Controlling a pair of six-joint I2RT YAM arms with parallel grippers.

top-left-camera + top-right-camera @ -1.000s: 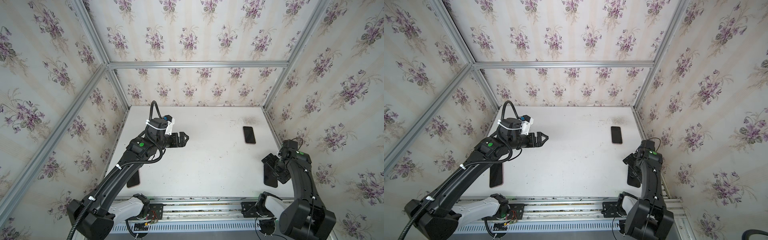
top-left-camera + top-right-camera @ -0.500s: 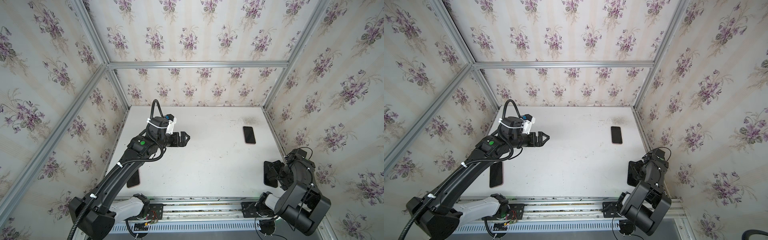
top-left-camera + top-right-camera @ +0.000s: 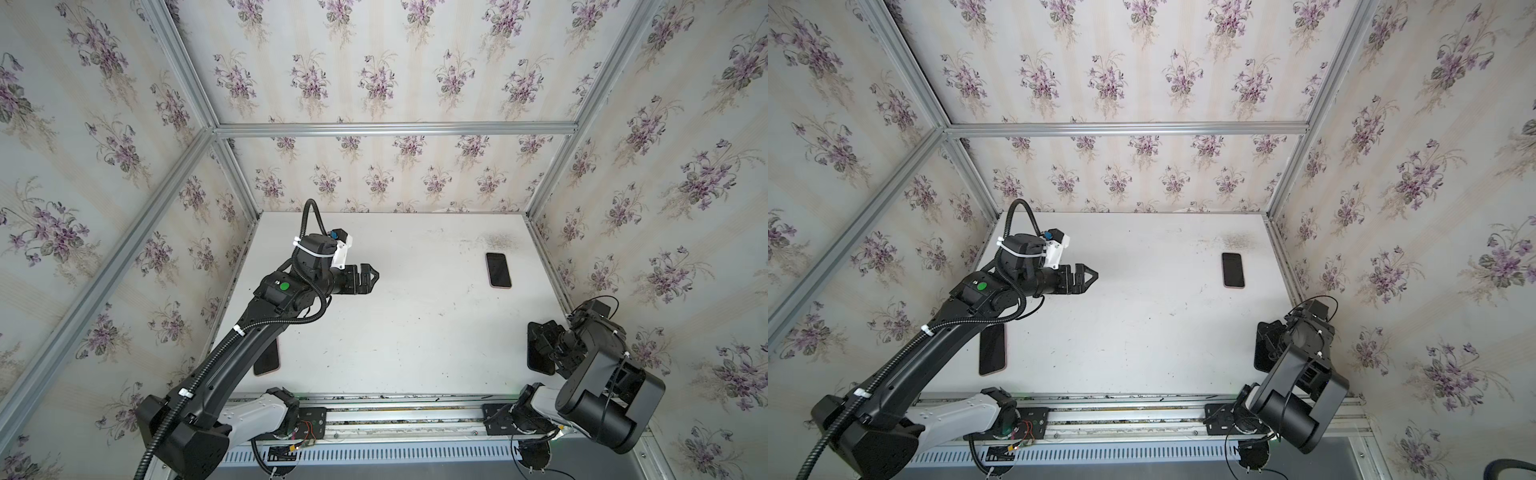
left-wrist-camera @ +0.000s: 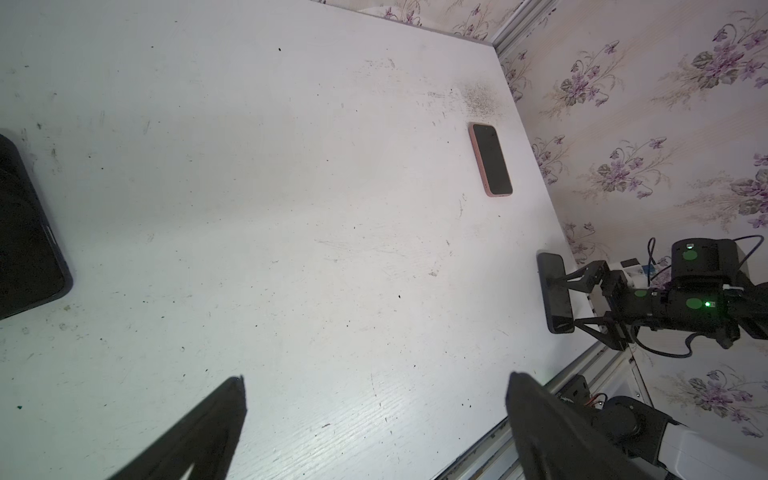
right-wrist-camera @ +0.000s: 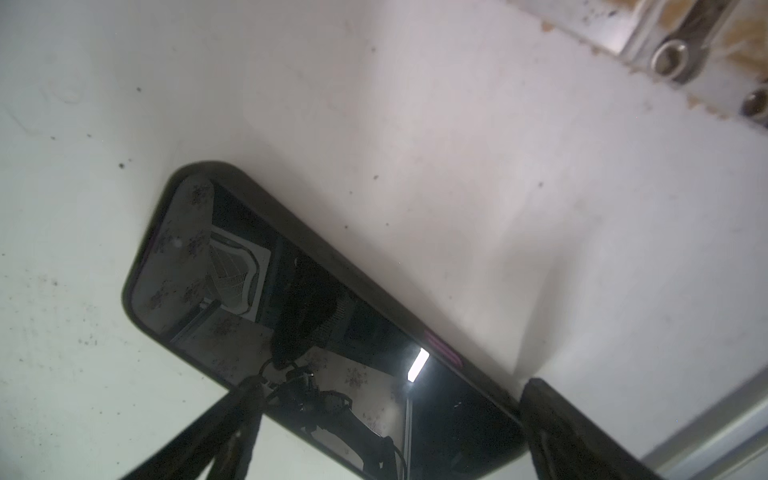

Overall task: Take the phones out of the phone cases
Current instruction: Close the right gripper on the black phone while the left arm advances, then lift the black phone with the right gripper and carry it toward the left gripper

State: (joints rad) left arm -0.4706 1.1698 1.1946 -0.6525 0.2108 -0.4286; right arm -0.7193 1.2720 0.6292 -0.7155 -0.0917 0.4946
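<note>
**A:** Where is the phone we care about?

**B:** The dark-cased phone (image 5: pixel 332 311) lies flat, screen up, at the front right of the tabletop (image 3: pixel 415 332), close to the right edge. A pink side button shows through the case.

**A:** And the right end effector?

**B:** The right end effector (image 5: pixel 395 384) is low over it and spread wide, one finger along each long side. I cannot tell whether either finger touches the case.

**A:** The left one?

**B:** The left end effector (image 4: pixel 376 378) hangs above the left-middle of the tabletop, fingers wide apart and empty.

**A:** Anything else there?

**B:** A pink-cased phone (image 3: pixel 498 270) lies toward the far right, well apart. A third phone (image 3: pixel 992 353) lies front left, partly under the left arm.
</note>
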